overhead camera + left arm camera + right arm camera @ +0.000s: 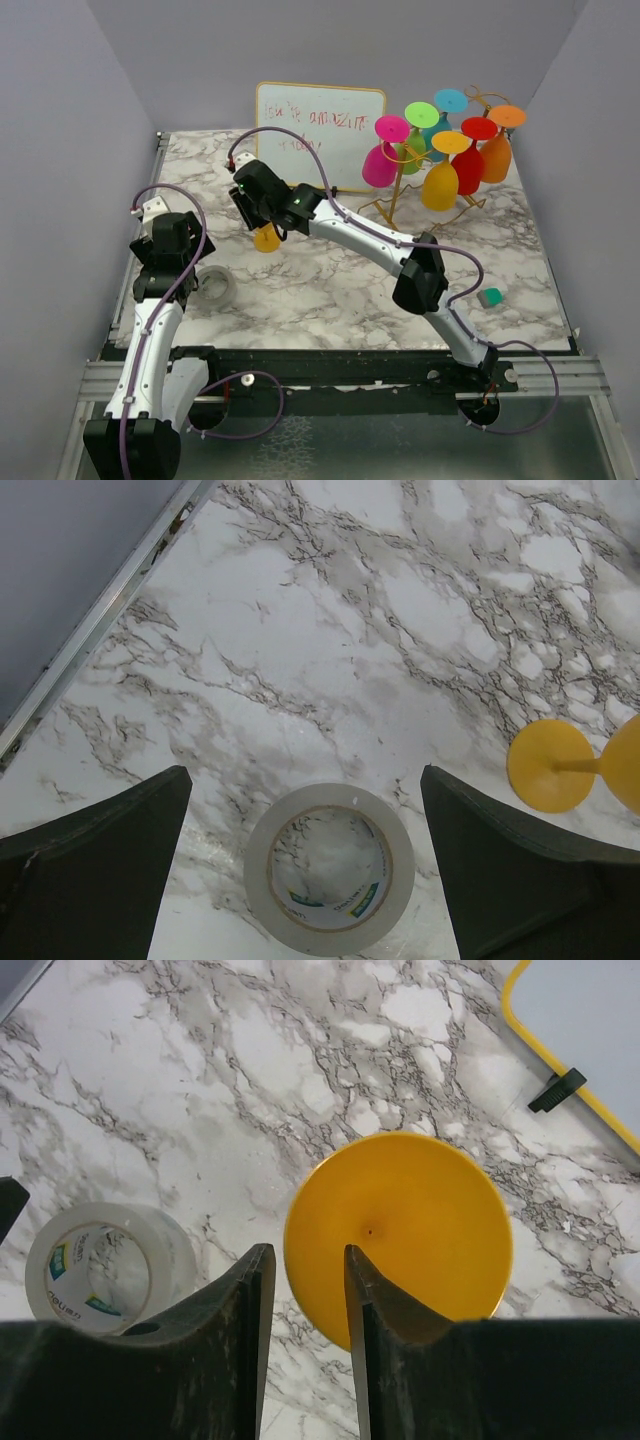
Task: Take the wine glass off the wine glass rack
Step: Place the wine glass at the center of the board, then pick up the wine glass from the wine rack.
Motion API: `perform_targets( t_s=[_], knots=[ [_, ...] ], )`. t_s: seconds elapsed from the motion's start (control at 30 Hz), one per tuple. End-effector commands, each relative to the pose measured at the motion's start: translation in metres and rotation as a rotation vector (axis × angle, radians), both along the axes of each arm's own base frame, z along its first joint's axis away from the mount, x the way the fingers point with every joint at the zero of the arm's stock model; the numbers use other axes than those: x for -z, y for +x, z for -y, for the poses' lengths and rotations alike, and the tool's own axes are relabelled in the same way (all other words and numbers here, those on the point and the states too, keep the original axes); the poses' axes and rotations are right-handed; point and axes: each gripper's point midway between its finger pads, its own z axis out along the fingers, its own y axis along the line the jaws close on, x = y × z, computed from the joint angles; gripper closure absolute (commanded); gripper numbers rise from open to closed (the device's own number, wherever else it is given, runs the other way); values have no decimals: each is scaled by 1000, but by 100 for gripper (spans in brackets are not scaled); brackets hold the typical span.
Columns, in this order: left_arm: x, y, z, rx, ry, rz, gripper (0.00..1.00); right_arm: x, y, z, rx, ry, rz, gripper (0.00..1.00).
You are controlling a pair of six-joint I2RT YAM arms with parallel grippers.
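Release step, I judge: the right jaws are slightly apart, pinching nothing, with the yellow wine glass (400, 1230) just beyond their tips. Next, withdraw without nudging it.

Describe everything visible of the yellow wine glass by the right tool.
The yellow wine glass is opaque, plastic-looking, one colour throughout. The left wrist view shows its round foot flat on the marble table, a thin stem running to the bowl: it seems upright. The right tool straddles its rim, fingers parted; contact unclear.
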Motion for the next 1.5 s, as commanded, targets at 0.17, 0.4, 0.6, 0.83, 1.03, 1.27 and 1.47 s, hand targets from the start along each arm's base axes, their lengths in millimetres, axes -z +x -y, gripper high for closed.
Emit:
perform_targets(
  t_s=[0.17,0.4,0.6,0.83,1.03,1.27,1.47],
  knots=[
    [-16,-1,-2,-10,4,37,1,-39,-11,-10,-47,78,-2,50],
    [-16,1,2,20,-2,37,1,-119,-29,9,-74,216,60,45],
    [-14,3,3,28,-7,31,1,-157,-73,59,-43,407,-2,44],
    [-14,4,5,35,-14,35,1,-124,-125,138,83,533,-149,43],
    [-14,2,5,30,-17,42,1,-74,-144,219,336,548,-208,38],
    [-15,7,16,94,-46,56,1,-57,-149,306,621,614,-147,37],
    [-15,7,16,92,-43,55,1,-78,-148,356,724,544,-19,37]
  ],
)
